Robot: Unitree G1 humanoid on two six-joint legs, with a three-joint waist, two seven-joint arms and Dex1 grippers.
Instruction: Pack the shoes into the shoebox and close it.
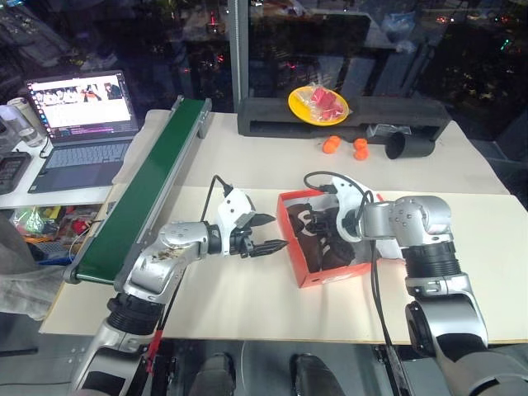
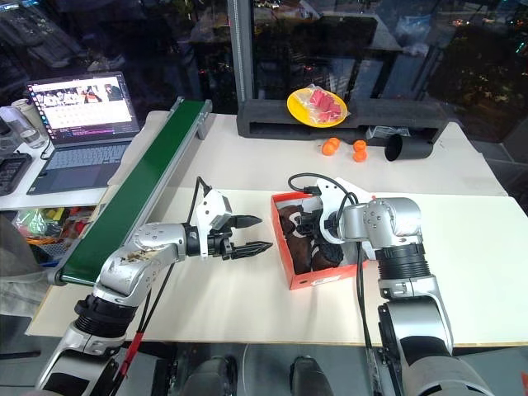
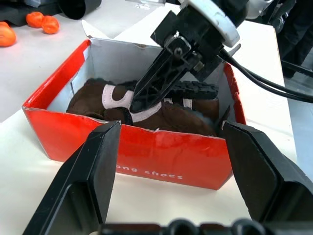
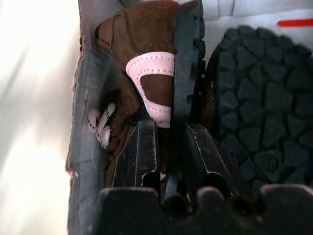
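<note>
The red-orange shoebox [image 1: 318, 276] stands open on the white table, right of centre. Both dark brown shoes lie inside it. One shoe [image 4: 146, 44] stands on its side with a pale patch showing, and the other shoe [image 4: 259, 98] shows its knobbly black sole. My right gripper [image 3: 139, 100] reaches down into the box, its fingers shut on the sole edge of the first shoe. Just left of the box, my left gripper [image 1: 276, 233] hovers open and empty, pointing at the box's side wall [image 3: 146, 156].
A green conveyor belt [image 1: 157, 177] runs along the table's left side, with a laptop [image 1: 82, 115] beyond it. At the back are a black foam block [image 1: 272, 115], a yellow plate [image 1: 318, 103], a few oranges [image 1: 332, 144] and a black cylinder [image 1: 408, 146].
</note>
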